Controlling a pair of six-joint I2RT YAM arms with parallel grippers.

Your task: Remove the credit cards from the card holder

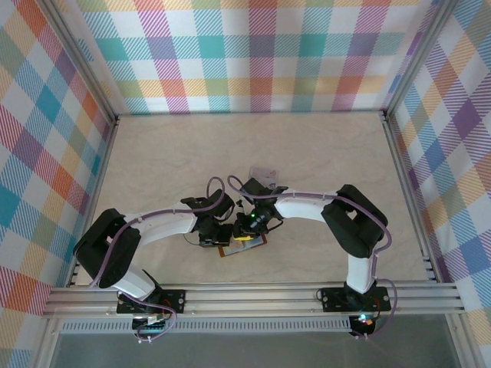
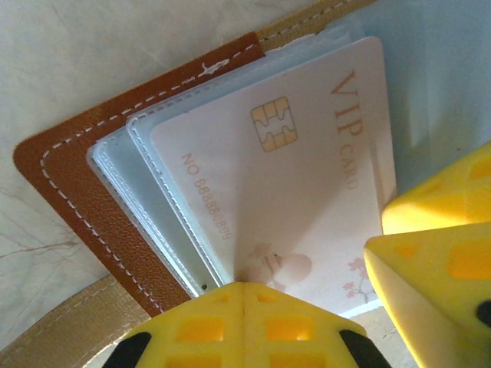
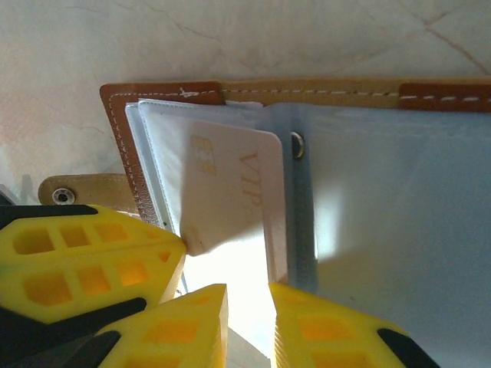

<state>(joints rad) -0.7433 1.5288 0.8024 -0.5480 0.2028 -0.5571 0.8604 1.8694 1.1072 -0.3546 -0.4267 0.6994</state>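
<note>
Left pincer (image 2: 244, 295): fingers pressed together, tips against the lower edge of the whitish credit card (image 2: 307, 176); cannot tell if that edge is pinched. Right pincer (image 3: 247, 297): narrow gap, a bright pale sheet between the fingers; cannot tell if it clamps. The two pincers sit just beside each other over the open card holder (image 2: 77, 192), the right one's yellow fingers crowding the card's far side in the left wrist view. One card legible, with a gold chip, "VIP CARD" and pinkish art, lying in the top layer of the stacked clear pockets (image 2: 138, 192). One holder, brown leather with white stitching, its strap tab (image 3: 84, 190) with a snap stud lying flat just beside it. Holder lies on the counter (image 1: 192, 153) near the middle of the near edge, largely covered by both arms from above. One small grey flat piece (image 1: 263, 174) lies farther in, beside the right arm. Checked walls (image 1: 261, 54) on three sides.
</note>
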